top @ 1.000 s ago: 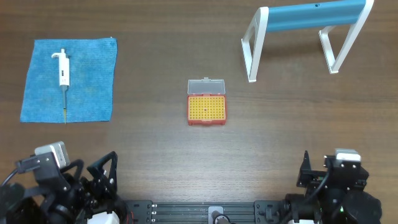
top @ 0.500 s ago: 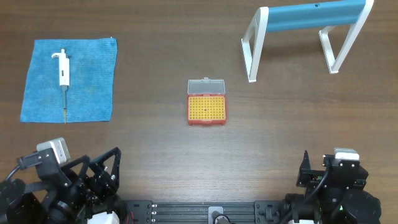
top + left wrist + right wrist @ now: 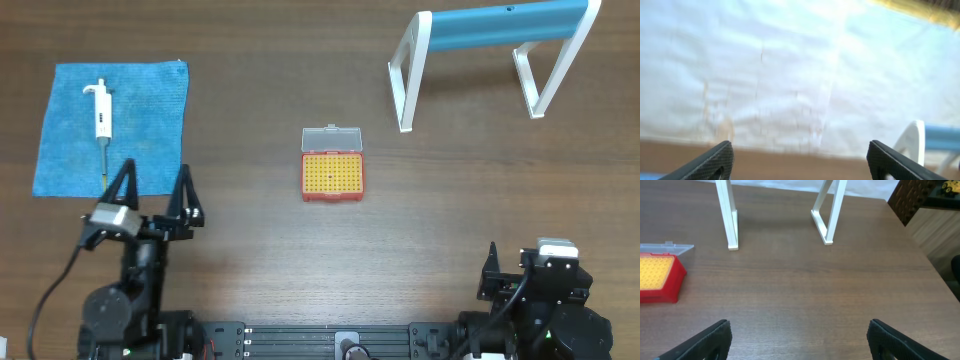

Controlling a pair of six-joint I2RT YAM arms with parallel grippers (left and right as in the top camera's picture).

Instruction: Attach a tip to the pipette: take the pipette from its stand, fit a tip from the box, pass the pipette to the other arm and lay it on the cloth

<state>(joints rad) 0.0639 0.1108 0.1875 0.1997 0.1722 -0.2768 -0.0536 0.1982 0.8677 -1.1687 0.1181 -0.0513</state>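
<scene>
White plastic pipette (image 3: 100, 118) lies on blue cloth (image 3: 150, 100) at ten o'clock — tip (image 3: 104, 180) barely visible; left gripper (image 3: 154, 168), right gripper (image 3: 800, 326) both spread.

- Right wrist view: the tip box (image 3: 657, 277) is cut off by the edge, as is the upper part of the stand (image 3: 733, 215).
- Left wrist view: the pale backdrop (image 3: 790, 75) is blurred.
- Top view, 10 o'clock: the end of the pipette (image 3: 101, 115) is too small to judge.
</scene>
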